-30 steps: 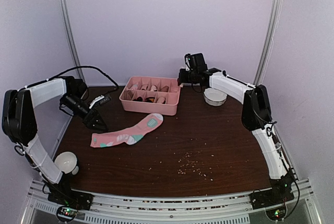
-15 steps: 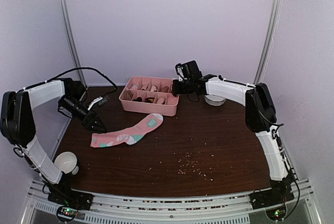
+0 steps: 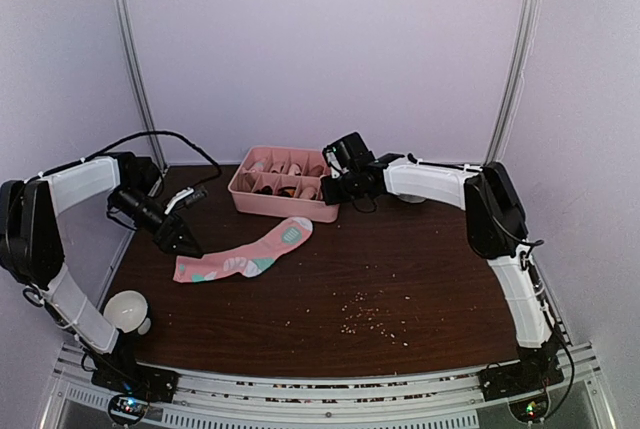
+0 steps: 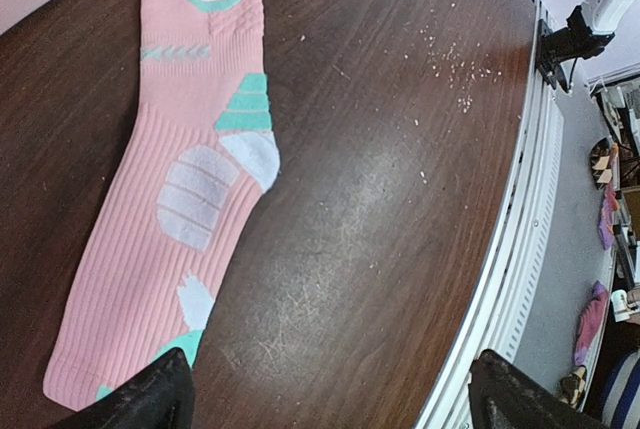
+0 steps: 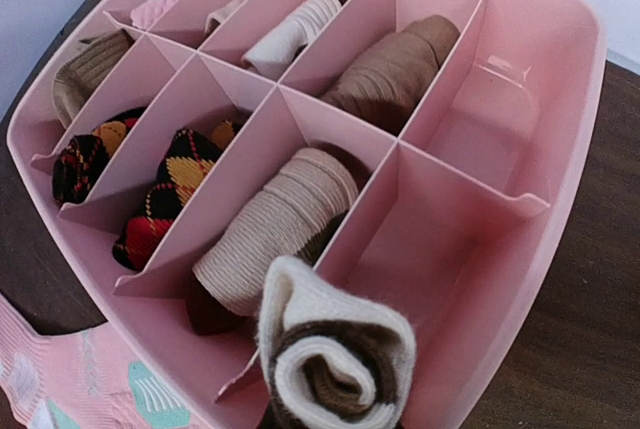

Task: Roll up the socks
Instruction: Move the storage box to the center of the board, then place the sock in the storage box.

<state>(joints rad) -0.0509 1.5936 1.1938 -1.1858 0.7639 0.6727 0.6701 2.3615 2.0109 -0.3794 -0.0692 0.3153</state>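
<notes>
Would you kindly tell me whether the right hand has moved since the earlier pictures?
Yes. The right hand, gripping the rolled cream sock, has swung left and nearer, reaching the pink tray's right end.

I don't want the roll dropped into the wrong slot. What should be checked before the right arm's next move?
1. Right gripper shut on the rolled cream sock: ok.
2. Roll tight, no loose end: ok.
3. Pink tray has its near right-end compartment empty: ok.
4. Roll centred over that compartment: cannot tell; it shows by the near wall.
5. Left gripper open, away from the tray, above the flat pink sock: ok.
</notes>
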